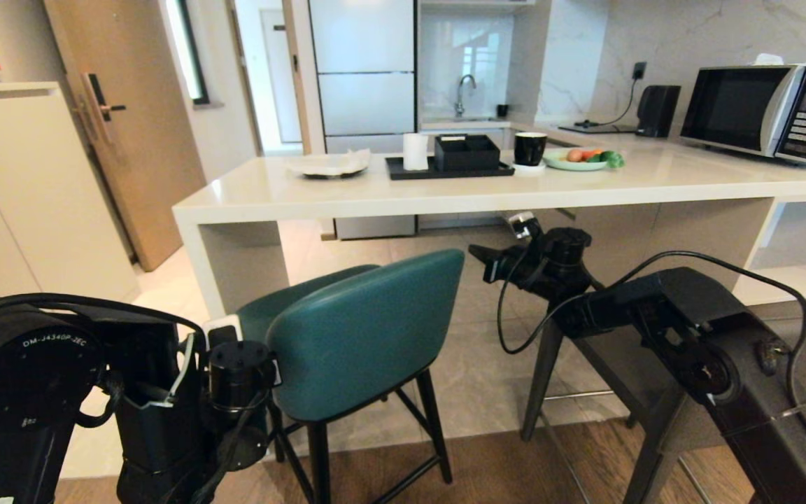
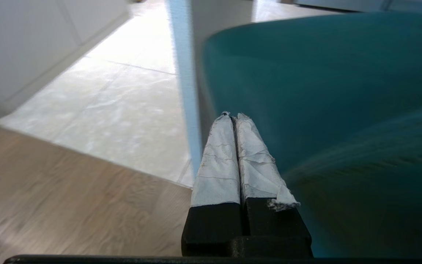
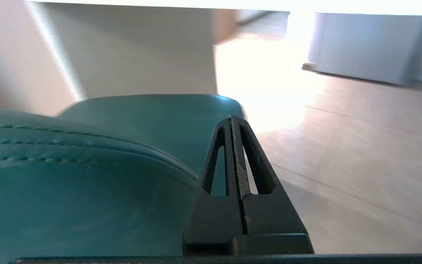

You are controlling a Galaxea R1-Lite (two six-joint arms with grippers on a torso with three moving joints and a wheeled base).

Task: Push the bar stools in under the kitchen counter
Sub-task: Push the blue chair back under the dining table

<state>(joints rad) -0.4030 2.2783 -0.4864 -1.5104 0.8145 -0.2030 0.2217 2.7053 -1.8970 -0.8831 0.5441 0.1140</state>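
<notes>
The teal bar stool (image 1: 368, 329) stands on thin black legs just in front of the kitchen counter (image 1: 445, 190), its seat partly under the slab's edge. My left gripper (image 2: 233, 116) is shut, its white-taped fingers lying against the left side of the stool's curved back (image 2: 324, 91). Shut too, my right gripper (image 3: 231, 119) sits by the right end of that back (image 3: 86, 176); in the head view it (image 1: 478, 253) points left at the back's top corner. The dark grey bar stool is partly hidden behind my right arm (image 1: 662, 315).
On the counter stand a black tray (image 1: 448, 169) with a box and a white roll, a black mug (image 1: 529, 148), a plate of vegetables (image 1: 574, 161) and a microwave (image 1: 767, 108). A tall beige cabinet (image 1: 11, 189) is at the left, open white shelves (image 1: 795, 280) at the right.
</notes>
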